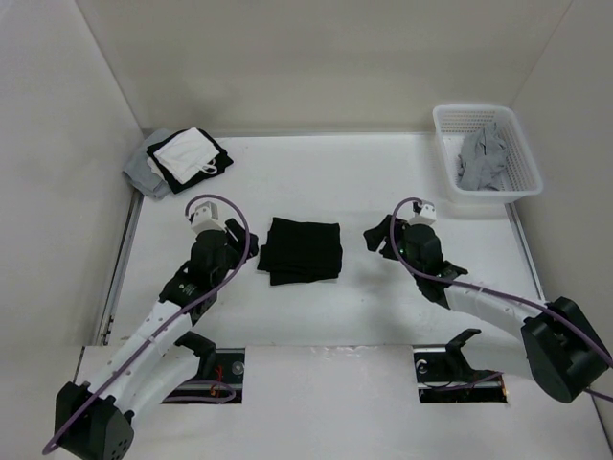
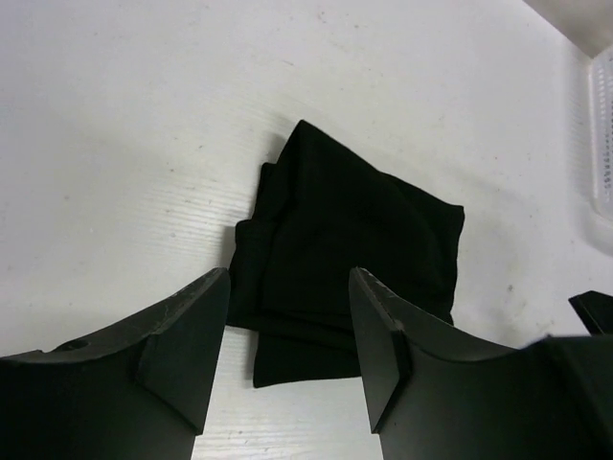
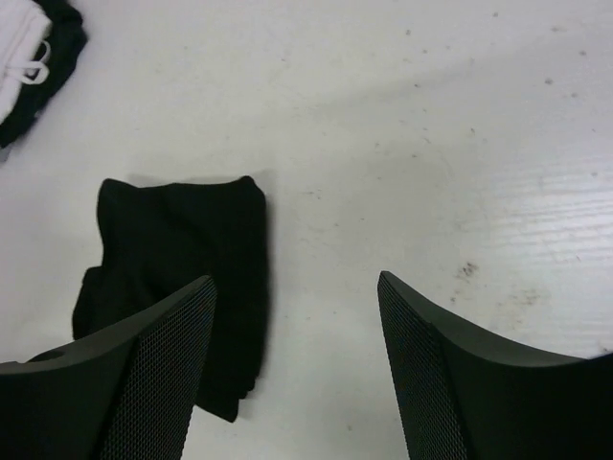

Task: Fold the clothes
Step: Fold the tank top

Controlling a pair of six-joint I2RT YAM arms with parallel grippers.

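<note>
Overhead only, grey garment [image 1: 482,158] in basket [image 1: 442,134], black garment [image 1: 301,250] folded in every view

Bare table [image 1: 383,192] surrounds the right gripper [image 3: 297,283]. The folded black garment [image 1: 301,250] lies to its left, just ahead of the left gripper [image 2: 287,283]. A basket [image 1: 493,195] stands beyond the right gripper, and a clothes pile [image 1: 177,158] beyond the left.

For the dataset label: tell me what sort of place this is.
Probably a lab cell for robot laundry practice, not a home: bare white walls box in a white table, with a folded black garment and a white plastic mesh basket holding grey clothing.
</note>
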